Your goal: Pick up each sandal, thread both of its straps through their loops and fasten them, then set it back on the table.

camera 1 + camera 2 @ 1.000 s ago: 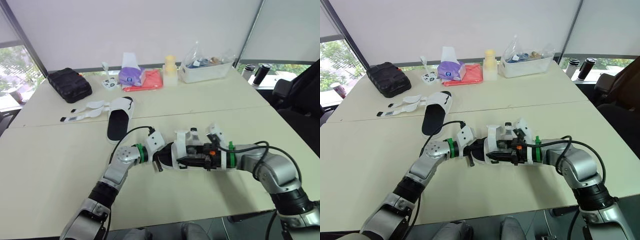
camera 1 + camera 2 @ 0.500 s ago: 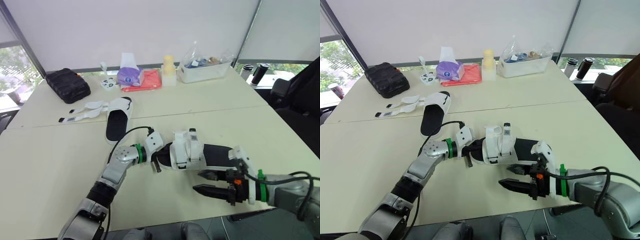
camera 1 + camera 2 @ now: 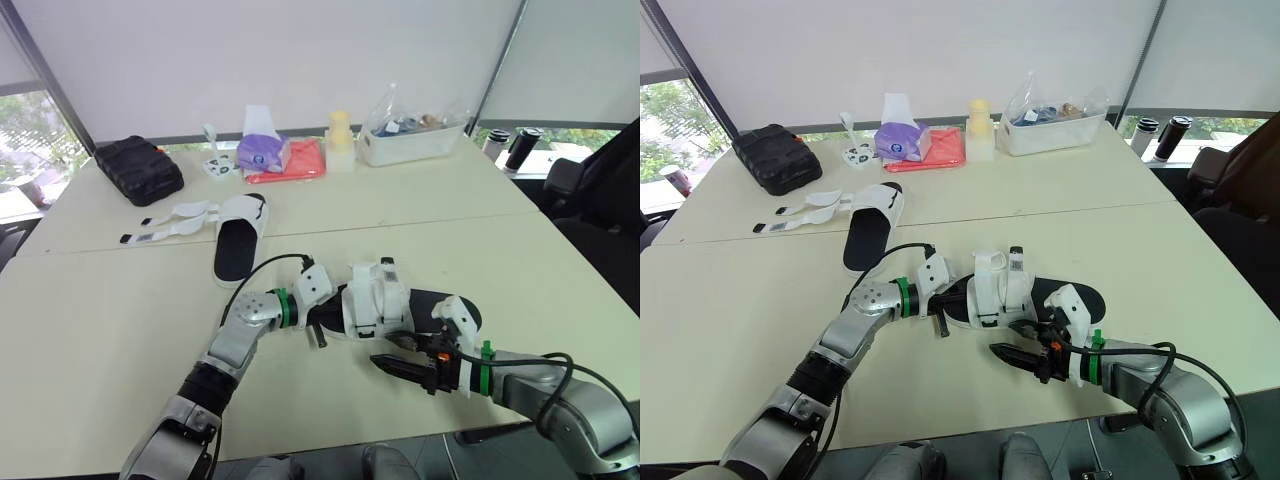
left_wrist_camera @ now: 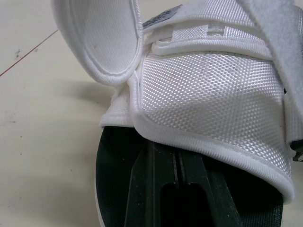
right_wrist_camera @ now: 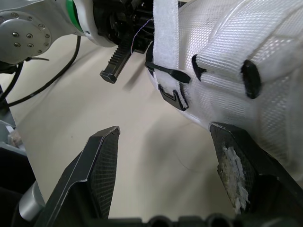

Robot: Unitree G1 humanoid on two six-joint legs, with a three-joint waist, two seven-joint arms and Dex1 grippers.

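A sandal [image 3: 385,300] with a black sole and white straps lies on the table in front of me, also shown close up as sandal [image 4: 213,90] and sandal [image 5: 236,42]. My left gripper [image 3: 315,328] is shut on its toe end, with both fingers over the black footbed under the white upper. My right gripper [image 3: 392,362] is open just beside the sandal's near side, its fingers wide apart and nothing between them. One white strap hangs over a black loop [image 5: 170,94]. A second sandal [image 3: 237,235] lies farther back left, its straps [image 3: 165,225] spread open.
Along the far edge stand a black case [image 3: 138,170], a purple tissue pack [image 3: 263,150] on a red cloth [image 3: 290,162], a pale bottle [image 3: 340,135] and a clear bin [image 3: 412,135]. Two flasks [image 3: 520,148] and a dark chair [image 3: 600,190] are at the right.
My right gripper let go of the sandal's straps, pulled back toward the near table edge, then came forward again to the sandal's side, open. The left gripper kept its hold.
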